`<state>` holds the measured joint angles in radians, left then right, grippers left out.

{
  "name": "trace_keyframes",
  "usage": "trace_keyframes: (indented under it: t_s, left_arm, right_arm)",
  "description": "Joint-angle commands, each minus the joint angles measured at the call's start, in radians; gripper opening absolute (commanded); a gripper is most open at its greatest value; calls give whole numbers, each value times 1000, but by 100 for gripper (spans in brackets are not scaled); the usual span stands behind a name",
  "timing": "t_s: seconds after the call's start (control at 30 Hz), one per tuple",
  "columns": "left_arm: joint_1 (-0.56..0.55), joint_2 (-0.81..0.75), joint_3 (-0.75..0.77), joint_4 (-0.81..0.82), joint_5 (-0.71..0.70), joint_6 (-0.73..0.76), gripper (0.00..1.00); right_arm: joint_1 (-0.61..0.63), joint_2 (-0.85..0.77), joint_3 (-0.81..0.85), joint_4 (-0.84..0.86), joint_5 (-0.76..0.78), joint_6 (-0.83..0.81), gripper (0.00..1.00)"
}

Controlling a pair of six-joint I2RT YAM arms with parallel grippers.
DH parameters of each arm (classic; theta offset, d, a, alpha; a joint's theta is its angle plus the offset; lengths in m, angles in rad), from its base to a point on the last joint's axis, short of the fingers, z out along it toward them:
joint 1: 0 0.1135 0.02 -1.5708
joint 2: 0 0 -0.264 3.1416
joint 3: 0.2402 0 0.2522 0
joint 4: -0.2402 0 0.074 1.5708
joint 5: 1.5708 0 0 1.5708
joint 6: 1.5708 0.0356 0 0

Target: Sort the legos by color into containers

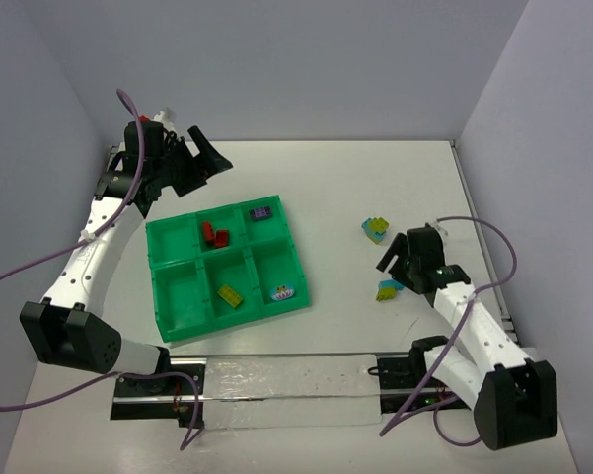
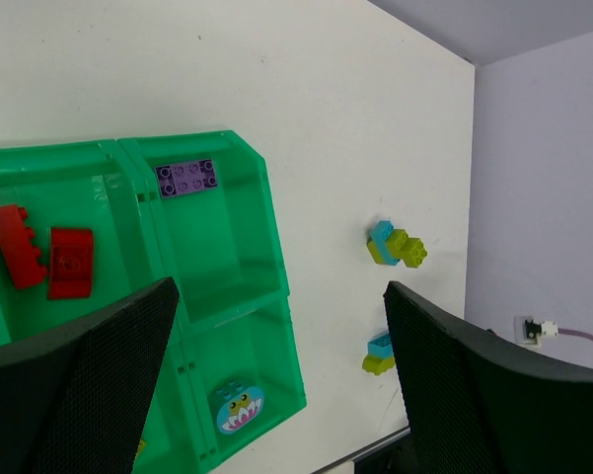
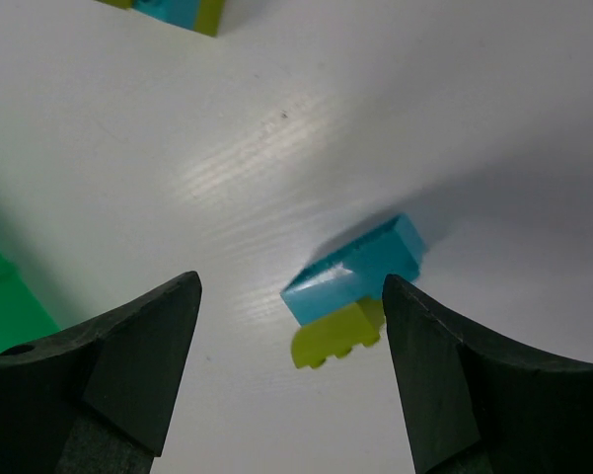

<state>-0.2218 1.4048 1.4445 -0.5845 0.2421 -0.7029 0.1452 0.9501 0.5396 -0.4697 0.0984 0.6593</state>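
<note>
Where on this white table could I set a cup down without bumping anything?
The white table is bare between the bright green plastic tray and the two loose blue-and-lime brick clusters, and along the far wall. Crowded: the right side, where the right gripper hangs open over the nearer cluster.

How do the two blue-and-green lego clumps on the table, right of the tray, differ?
The far clump looks bigger, with more yellow-green showing; the near clump is one blue brick with one yellow-green. The near clump lies just ahead of the open right gripper; the far clump lies apart from it. Both sit on the table, outside the green tray.
</note>
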Motion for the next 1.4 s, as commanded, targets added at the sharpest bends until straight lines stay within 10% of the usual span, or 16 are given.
trace_keyframes:
  t_s: [0.0,0.87,1.37]
  left_arm:
    - [-8,4,34,35,20,9,93]
    - [-16,5,4,43,28,8,93]
    - [-30,36,6,50,39,3,93]
  right_arm:
    - [-4,-106,-53,-27,64,122,81]
    - [152,293,26,276,-239,-31,79]
    - [167,280,48,165,-127,-103,83]
